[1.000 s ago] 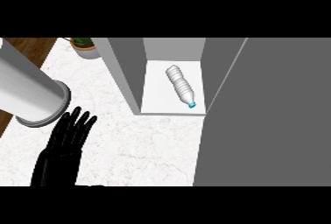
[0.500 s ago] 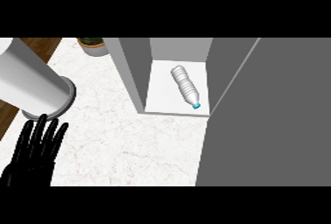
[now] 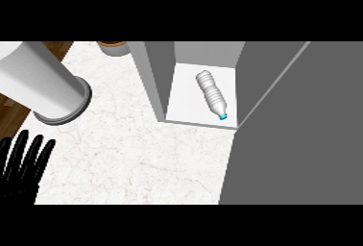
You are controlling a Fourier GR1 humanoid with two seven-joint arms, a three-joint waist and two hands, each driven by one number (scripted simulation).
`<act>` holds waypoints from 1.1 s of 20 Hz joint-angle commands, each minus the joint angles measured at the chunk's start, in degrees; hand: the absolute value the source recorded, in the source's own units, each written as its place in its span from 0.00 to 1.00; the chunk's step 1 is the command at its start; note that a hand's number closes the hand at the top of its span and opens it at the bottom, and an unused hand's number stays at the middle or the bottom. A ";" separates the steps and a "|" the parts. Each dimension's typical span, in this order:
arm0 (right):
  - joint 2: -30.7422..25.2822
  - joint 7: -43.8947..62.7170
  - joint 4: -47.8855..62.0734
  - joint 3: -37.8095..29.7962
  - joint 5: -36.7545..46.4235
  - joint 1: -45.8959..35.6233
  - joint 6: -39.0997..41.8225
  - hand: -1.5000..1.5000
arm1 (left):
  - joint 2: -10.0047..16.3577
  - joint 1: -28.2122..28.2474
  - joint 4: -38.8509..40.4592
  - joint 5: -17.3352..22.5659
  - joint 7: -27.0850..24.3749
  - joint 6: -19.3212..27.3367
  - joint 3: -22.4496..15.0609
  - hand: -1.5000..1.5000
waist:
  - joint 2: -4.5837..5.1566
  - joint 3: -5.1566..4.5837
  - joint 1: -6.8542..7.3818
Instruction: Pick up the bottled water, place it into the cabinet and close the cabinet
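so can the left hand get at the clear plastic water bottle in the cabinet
Probably yes, with a long reach. The left hand sits open at the lower left, the clear plastic water bottle lies inside the grey cabinet, whose front stands open, and only white marble counter lies between.

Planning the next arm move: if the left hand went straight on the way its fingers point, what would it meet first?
Likely the dark-rimmed end of the pale grey cylinder just ahead of the open left hand; depth is unclear, so it might pass beneath.
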 commanded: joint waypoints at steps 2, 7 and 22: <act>2.18 7.37 -2.99 12.40 0.58 -5.48 2.27 1.00 | 1.84 1.24 0.01 1.15 -0.25 -3.66 1.49 0.00 | 0.94 -0.06 1.82; 2.42 7.67 -1.10 10.29 -0.59 -9.02 2.43 1.00 | 4.49 2.20 -0.59 2.66 0.71 -6.43 3.26 0.00 | 1.49 -0.17 4.73; -2.53 11.53 -1.25 4.93 -0.40 -21.62 6.98 1.00 | 6.70 0.74 0.30 3.72 1.70 -9.36 5.00 0.00 | 1.56 -0.77 7.79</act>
